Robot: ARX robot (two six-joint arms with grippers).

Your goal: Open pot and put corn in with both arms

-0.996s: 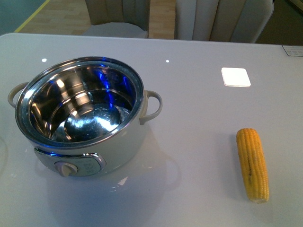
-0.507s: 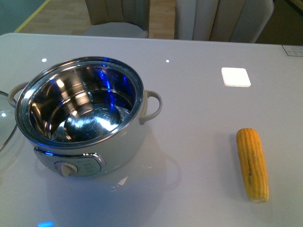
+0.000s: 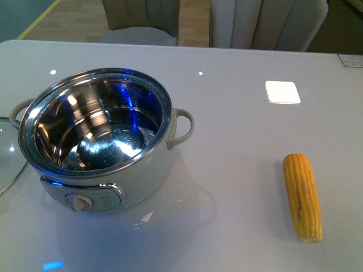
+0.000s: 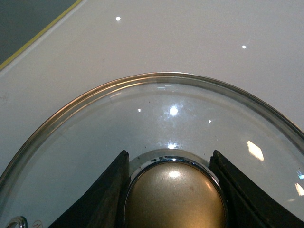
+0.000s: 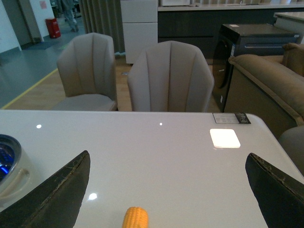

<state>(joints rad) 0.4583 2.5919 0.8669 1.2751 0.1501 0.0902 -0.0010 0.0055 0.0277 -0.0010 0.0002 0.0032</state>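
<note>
The white pot (image 3: 99,141) stands open on the left of the table, its steel bowl empty; its rim and one handle show in the right wrist view (image 5: 9,166). The glass pot lid (image 3: 8,156) shows at the left edge of the front view, beside the pot. My left gripper (image 4: 173,190) is shut on the lid's gold knob (image 4: 175,197), with the lid's glass (image 4: 142,118) over the table. The corn (image 3: 303,196) lies on the table at the right. My right gripper (image 5: 168,190) is open and empty, above and short of the corn's tip (image 5: 136,218).
A bright white square (image 3: 282,92) of reflected ceiling light shows on the table behind the corn. Two beige chairs (image 5: 170,78) stand at the table's far edge. A sofa (image 5: 266,80) is at the right beyond the table.
The lid's edge has come into the front view at the left and moved a little further right toward the pot. The pot and corn have not moved.
</note>
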